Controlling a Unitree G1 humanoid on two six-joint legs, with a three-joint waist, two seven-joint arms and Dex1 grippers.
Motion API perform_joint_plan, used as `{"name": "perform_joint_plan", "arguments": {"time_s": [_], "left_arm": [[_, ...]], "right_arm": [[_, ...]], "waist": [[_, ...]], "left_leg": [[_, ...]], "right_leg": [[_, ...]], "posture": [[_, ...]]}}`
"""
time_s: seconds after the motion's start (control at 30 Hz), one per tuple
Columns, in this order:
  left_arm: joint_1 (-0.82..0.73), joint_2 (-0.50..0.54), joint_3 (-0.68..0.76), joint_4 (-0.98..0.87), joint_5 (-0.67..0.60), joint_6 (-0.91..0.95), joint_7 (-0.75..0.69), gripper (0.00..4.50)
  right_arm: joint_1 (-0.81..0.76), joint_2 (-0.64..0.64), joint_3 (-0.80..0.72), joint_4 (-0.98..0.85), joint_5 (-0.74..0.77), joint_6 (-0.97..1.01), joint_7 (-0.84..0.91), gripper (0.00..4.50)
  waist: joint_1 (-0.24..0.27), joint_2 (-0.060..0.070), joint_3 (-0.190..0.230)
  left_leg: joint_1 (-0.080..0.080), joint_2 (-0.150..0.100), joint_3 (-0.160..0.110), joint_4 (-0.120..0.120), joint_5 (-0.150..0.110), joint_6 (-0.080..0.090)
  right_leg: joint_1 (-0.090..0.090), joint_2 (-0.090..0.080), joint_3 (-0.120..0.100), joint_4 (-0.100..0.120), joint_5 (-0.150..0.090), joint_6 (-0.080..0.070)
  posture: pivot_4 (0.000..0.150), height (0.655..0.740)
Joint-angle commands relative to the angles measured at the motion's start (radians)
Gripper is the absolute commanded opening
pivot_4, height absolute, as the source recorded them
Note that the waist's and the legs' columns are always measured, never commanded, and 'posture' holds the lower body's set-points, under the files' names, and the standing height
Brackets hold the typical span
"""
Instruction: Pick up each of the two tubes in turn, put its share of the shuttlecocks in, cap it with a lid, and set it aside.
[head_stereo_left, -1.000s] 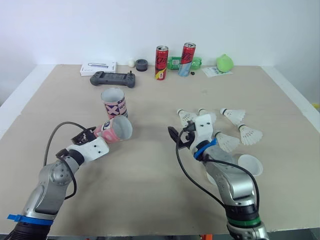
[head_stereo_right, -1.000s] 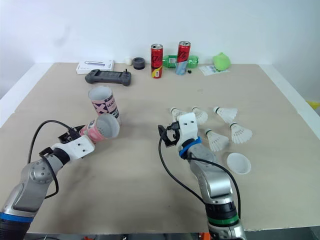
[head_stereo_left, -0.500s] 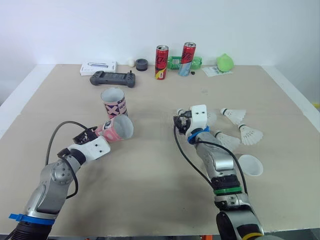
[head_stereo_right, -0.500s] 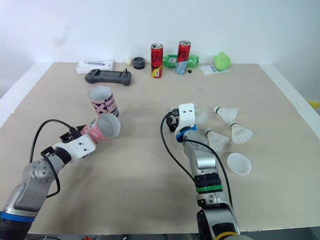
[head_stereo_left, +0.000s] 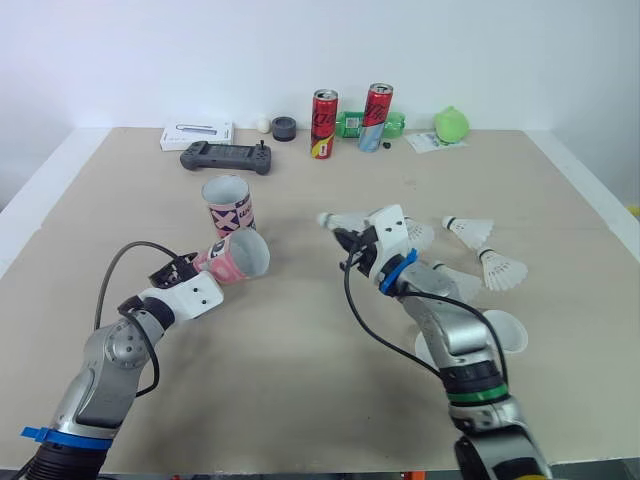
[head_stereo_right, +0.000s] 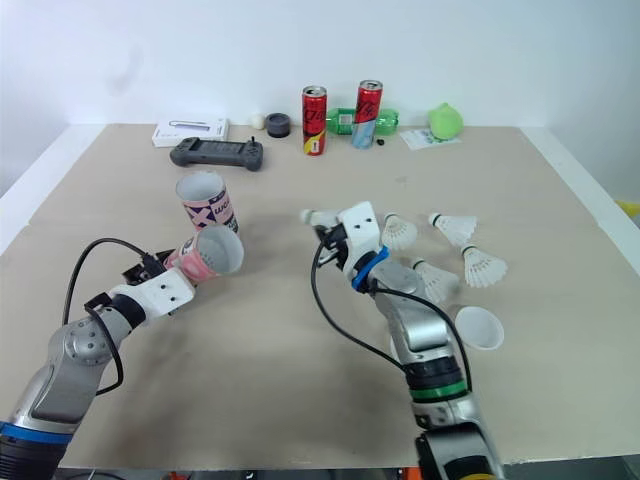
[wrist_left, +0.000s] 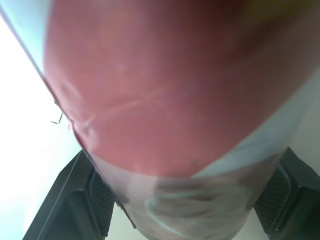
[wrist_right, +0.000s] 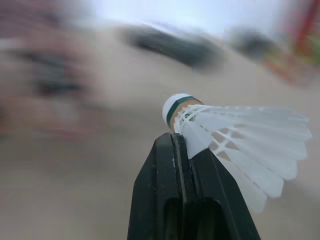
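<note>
The left claw (head_stereo_left: 192, 270) is clamped round a pink-and-white round tube (head_stereo_left: 237, 256), tilted with its open mouth turned toward the right claw (head_stereo_left: 347, 238). That one pinches a white feather shuttlecock (head_stereo_left: 336, 220) by the skirt, cork pointing at the left claw, above the tabletop (head_stereo_left: 300, 380). A second upright tube (head_stereo_left: 228, 204) stands just beyond the left claw. Four more shuttlecocks (head_stereo_left: 468, 228) lie past the right claw.

— What's behind everything?
— 1 plain white wall (head_stereo_left: 150, 60), bare and evenly lit.
— And the furniture?
— 1 wide worktop (head_stereo_left: 300, 390), its top a matte beige sheet, with a white border (head_stereo_left: 30, 215) showing along the left and right sides. Its far edge runs close along the wall.
— How's the light?
— Soft and bright across the whole surface; shadows on the beige are faint and short.
</note>
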Motion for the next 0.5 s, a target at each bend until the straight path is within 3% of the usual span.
{"name": "perform_joint_plan", "arguments": {"time_s": [0.03, 0.23, 0.4, 0.47, 0.5], "left_arm": [[0.010, -0.001, -0.042, -0.004, -0.008, 0.003, -0.024, 3.20], [-0.001, -0.006, -0.049, 0.006, -0.008, 0.008, -0.020, 3.20], [-0.010, -0.016, -0.061, 0.012, -0.006, 0.008, -0.016, 3.20], [-0.011, -0.018, -0.064, 0.012, -0.006, 0.007, -0.016, 3.20], [-0.010, -0.018, -0.063, 0.012, -0.006, 0.006, -0.015, 3.20]], "right_arm": [[-0.009, -0.039, -0.006, -0.123, 0.080, 0.007, 0.101, 0.05], [-0.033, -0.058, 0.060, -0.173, 0.095, 0.052, 0.151, 0.05], [-0.084, 0.002, 0.187, -0.092, 0.018, 0.017, 0.159, 0.05], [-0.104, 0.043, 0.168, -0.094, 0.055, 0.035, 0.144, 0.05], [-0.109, 0.059, 0.147, -0.107, 0.087, 0.057, 0.138, 0.33]], "waist": [[0.000, 0.000, 0.000], [0.000, 0.000, 0.000], [0.000, 0.000, 0.000], [0.001, 0.000, 0.000], [0.001, 0.000, 0.000]], "left_leg": [[0.000, 0.000, 0.000, 0.000, 0.000, 0.000], [0.001, 0.000, 0.001, 0.001, 0.000, 0.000], [0.001, 0.000, 0.001, 0.001, 0.000, 0.000], [0.000, 0.000, 0.000, 0.001, 0.000, 0.000], [0.000, 0.000, 0.000, 0.001, 0.000, 0.000]], "right_leg": [[0.000, 0.000, 0.000, 0.000, 0.000, 0.000], [0.000, -0.001, 0.000, 0.000, 0.001, -0.002], [0.000, 0.000, 0.000, 0.000, 0.001, -0.002], [0.000, 0.000, -0.001, 0.000, 0.001, -0.002], [0.000, 0.000, -0.001, 0.000, 0.001, -0.002]], "posture": [[0.150, 0.7400], [0.150, 0.7400], [0.150, 0.7400], [0.150, 0.7400], [0.150, 0.7400]]}}
